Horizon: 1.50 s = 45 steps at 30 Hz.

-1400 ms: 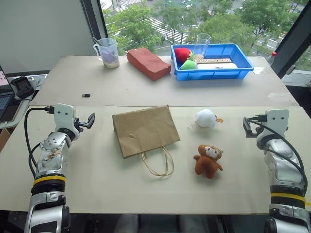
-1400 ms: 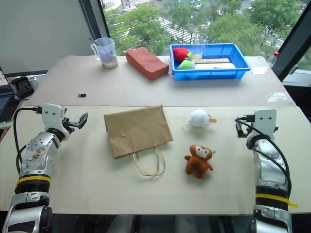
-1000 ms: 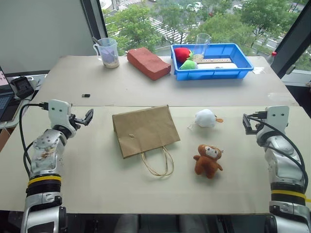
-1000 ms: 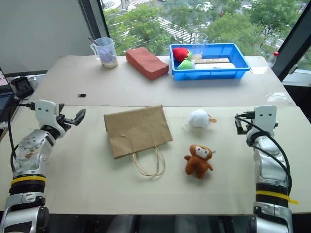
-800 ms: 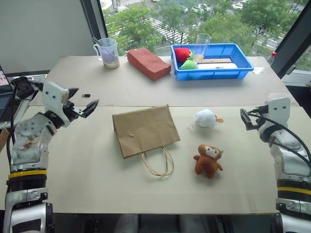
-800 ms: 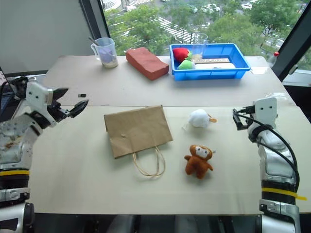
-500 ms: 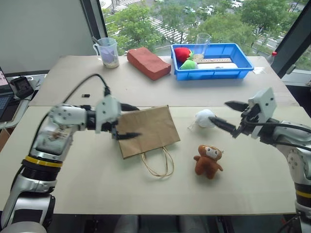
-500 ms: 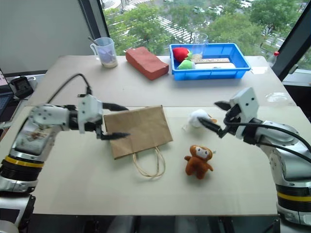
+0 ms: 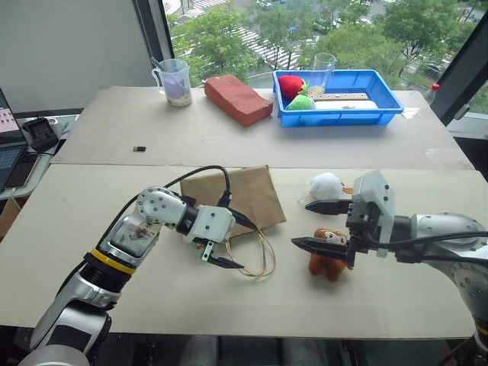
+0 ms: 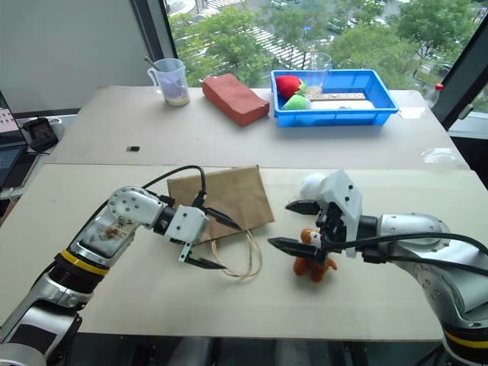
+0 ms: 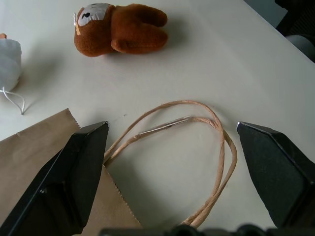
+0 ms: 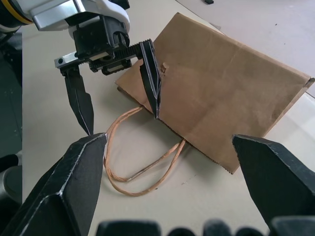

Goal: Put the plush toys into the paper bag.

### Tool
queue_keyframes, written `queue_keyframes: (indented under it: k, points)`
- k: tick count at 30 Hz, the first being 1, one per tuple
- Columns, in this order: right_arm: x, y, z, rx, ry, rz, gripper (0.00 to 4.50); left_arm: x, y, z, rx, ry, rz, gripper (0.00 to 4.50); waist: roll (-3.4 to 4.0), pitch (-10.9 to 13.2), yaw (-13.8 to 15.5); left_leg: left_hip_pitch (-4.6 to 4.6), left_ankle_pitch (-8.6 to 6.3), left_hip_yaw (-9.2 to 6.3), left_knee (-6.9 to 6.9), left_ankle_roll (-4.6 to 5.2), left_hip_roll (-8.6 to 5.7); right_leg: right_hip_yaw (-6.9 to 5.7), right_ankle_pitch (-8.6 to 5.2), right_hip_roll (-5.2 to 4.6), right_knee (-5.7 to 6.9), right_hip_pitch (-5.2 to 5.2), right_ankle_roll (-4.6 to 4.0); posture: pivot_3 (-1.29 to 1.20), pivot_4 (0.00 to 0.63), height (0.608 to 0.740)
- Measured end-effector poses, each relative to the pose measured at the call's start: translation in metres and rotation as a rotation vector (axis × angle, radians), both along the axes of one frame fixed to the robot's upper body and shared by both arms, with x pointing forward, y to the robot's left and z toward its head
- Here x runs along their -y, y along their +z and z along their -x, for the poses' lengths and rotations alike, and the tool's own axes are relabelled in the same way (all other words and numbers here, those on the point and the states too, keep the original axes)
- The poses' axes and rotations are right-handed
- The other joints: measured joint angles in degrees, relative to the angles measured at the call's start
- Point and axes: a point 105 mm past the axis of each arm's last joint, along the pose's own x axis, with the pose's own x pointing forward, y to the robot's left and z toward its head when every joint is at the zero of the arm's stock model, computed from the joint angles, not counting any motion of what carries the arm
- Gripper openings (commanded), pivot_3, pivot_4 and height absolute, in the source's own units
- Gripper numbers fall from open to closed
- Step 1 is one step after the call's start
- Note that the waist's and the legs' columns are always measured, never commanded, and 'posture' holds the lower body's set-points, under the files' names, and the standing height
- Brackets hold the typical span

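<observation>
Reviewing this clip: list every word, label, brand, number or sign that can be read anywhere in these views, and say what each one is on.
None can be read.
The paper bag is plain, with no print.
The brown monkey and the white ball toy show no tag text.
The measuring cup may bear marks, too small to read.
The laptop screen shows content too blurred to read.
</observation>
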Motion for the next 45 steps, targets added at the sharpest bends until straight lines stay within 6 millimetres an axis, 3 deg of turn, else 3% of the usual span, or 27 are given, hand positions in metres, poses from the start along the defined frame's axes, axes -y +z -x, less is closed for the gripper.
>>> queue_keyframes:
  k: [11,22,26,30,33,41,45]
  points:
    - [-0.004,-0.007,0.010,-0.035,0.003,0.013,4.50,0.002,-0.027,-0.007,0.006,0.011,-0.066,4.42,0.00,0.0,0.5,-0.01,0.00,-0.01,0.01,0.00,0.00,-0.02,0.00,0.00,-0.02,0.03,0.00,0.00,0.150,0.740]
    - [-0.002,-0.007,0.008,-0.029,-0.022,0.019,4.50,0.009,-0.030,-0.010,0.030,0.005,-0.075,4.42,0.00,0.0,0.4,0.26,0.00,-0.03,0.01,0.00,0.00,-0.04,-0.01,0.00,-0.05,0.33,0.02,0.00,0.150,0.740]
    - [-0.002,-0.007,0.008,-0.028,-0.025,0.019,4.50,0.009,-0.031,-0.009,0.021,-0.006,-0.084,3.26,-0.01,0.0,0.4,0.45,0.00,-0.04,0.01,0.01,0.00,-0.04,-0.02,0.00,-0.13,0.56,0.03,0.00,0.150,0.740]
    - [-0.002,-0.007,0.007,-0.026,-0.030,0.020,4.50,0.008,-0.032,-0.008,-0.001,-0.004,-0.092,1.29,-0.01,0.0,0.4,0.53,-0.01,-0.04,0.00,0.01,0.00,-0.04,-0.03,0.00,-0.14,0.65,0.04,0.00,0.150,0.740]
    - [-0.001,-0.007,0.007,-0.025,-0.033,0.019,4.50,0.007,-0.034,-0.007,-0.022,-0.006,-0.103,0.05,-0.01,0.0,0.4,0.54,-0.01,-0.04,0.00,0.01,0.00,-0.04,-0.03,0.00,-0.14,0.65,0.04,0.00,0.150,0.740]
    - [-0.001,-0.007,0.007,-0.028,-0.033,0.018,4.50,0.011,-0.033,-0.003,-0.117,0.002,-0.086,0.05,-0.01,0.0,0.5,0.53,-0.01,-0.05,-0.01,0.02,0.00,-0.05,-0.04,0.00,-0.14,0.65,0.05,0.00,0.150,0.740]
    - [-0.001,-0.007,0.006,-0.029,-0.036,0.018,4.50,0.019,-0.014,-0.003,-0.209,0.039,0.028,0.05,-0.02,0.0,0.4,0.53,-0.01,-0.06,-0.01,0.02,0.01,-0.05,-0.04,0.00,-0.13,0.64,0.06,0.00,0.150,0.740]
